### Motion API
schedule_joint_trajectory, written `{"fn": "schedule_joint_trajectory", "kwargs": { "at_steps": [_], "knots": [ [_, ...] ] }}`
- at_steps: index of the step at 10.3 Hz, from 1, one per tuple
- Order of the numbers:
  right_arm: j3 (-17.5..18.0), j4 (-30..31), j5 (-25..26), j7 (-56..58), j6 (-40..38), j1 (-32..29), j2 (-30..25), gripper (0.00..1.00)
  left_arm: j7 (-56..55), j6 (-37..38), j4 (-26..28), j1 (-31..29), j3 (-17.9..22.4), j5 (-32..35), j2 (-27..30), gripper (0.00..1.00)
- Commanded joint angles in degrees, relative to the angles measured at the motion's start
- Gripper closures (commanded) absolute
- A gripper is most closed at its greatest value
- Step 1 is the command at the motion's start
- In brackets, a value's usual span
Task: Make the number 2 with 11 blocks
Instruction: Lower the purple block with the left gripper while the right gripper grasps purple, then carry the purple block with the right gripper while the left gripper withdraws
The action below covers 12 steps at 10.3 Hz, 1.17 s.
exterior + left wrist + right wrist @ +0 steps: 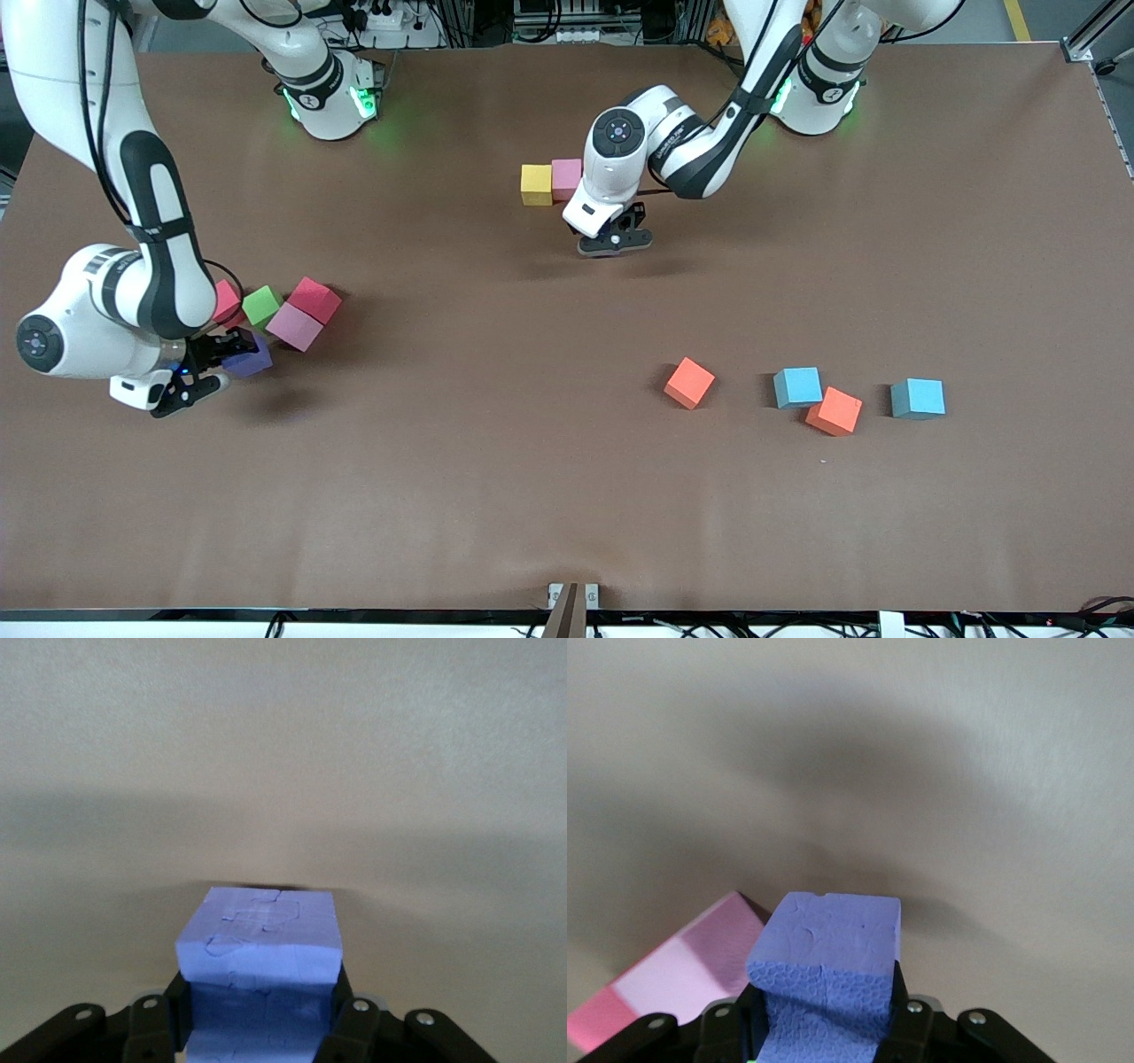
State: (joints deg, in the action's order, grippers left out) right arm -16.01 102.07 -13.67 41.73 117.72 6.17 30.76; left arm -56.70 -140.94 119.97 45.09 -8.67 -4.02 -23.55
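Note:
A yellow block (536, 184) and a pink block (567, 177) touch side by side near the robots' bases; no number 2 shape shows. My left gripper (616, 237) hangs low over bare table beside the pink block, shut on a purple block (261, 943) that the hand hides in the front view. My right gripper (205, 370) is at the right arm's end of the table, shut on another purple block (249, 359). That block (828, 943) is held up off the table beside a pink block (294, 326) in a cluster with a green block (262, 304) and red blocks (315, 298).
Toward the left arm's end, nearer the front camera, lie two orange blocks (689, 382) (834, 411) and two light blue blocks (797, 386) (918, 398). A further red block (229, 301) is partly hidden by the right arm. Brown table (496, 478) stretches between the groups.

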Motion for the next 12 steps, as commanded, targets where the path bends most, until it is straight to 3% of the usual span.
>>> {"fn": "schedule_joint_trajectory", "kwargs": {
  "at_steps": [1,3,6,10,12],
  "knots": [
    [0.45,-2.57,0.4,-3.91,-2.14,2.87,-2.89,0.75,0.45,-0.83,-0.7,1.67,0.85,-0.73,-1.49,0.91],
    [1.59,-6.08,0.48,-10.41,-6.26,5.42,-2.9,0.75,0.45,-0.83,-0.79,1.76,0.85,-0.55,-1.5,0.9],
    [1.86,-6.97,0.4,-19.82,-6.36,10.51,-2.99,0.75,0.54,-0.83,-0.87,1.76,0.93,-0.38,-1.67,0.86],
    [2.12,-6.28,0.31,-24.16,-5.84,17.46,-2.29,0.74,0.71,-0.83,-1.49,1.76,0.93,-0.38,-2.37,0.63],
    [4.75,-6.1,0.31,-24.33,-4.7,19.05,-1.15,0.74,0.71,-0.83,-1.66,1.76,0.85,-0.38,-2.37,0.48]
  ]
}}
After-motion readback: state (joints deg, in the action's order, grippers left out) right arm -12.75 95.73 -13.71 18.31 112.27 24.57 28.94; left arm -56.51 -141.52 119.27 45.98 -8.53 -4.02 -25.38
